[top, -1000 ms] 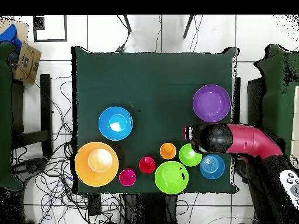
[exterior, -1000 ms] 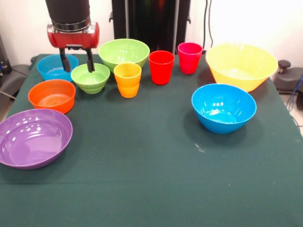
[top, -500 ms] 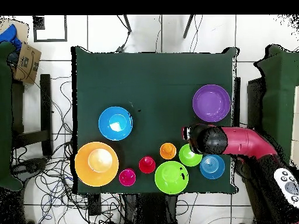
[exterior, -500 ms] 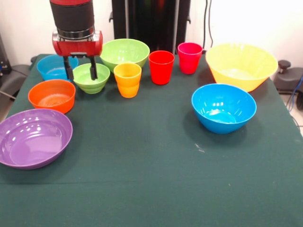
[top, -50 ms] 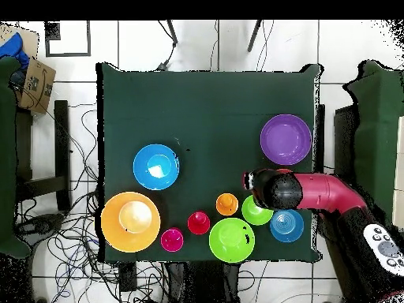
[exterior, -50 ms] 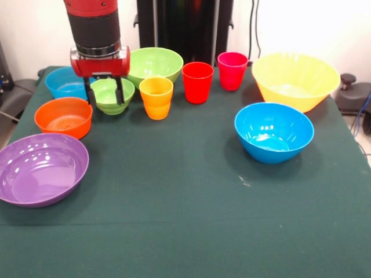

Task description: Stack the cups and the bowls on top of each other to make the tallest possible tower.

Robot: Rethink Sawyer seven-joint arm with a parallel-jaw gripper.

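The claw [exterior, -50 ms: 105, 94] hangs in front of the small green bowl [exterior, -50 ms: 110, 94], which sits at the far left of the table [exterior, -50 ms: 191, 220], between the small blue bowl [exterior, -50 ms: 65, 82] and the yellow-orange cup [exterior, -50 ms: 156, 97]. Its fingers stand apart, both clear of the bowl's rim. The bowl looks light, stiff and glossy, so probably slippery; the thin rim seems the surest hold.

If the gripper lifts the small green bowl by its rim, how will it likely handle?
The small green bowl looks like thin glossy plastic, so it is probably light and stiff, perhaps slippery. Held by only one side of its rim, it may hang tilted. Its rounded base could rock if nudged.
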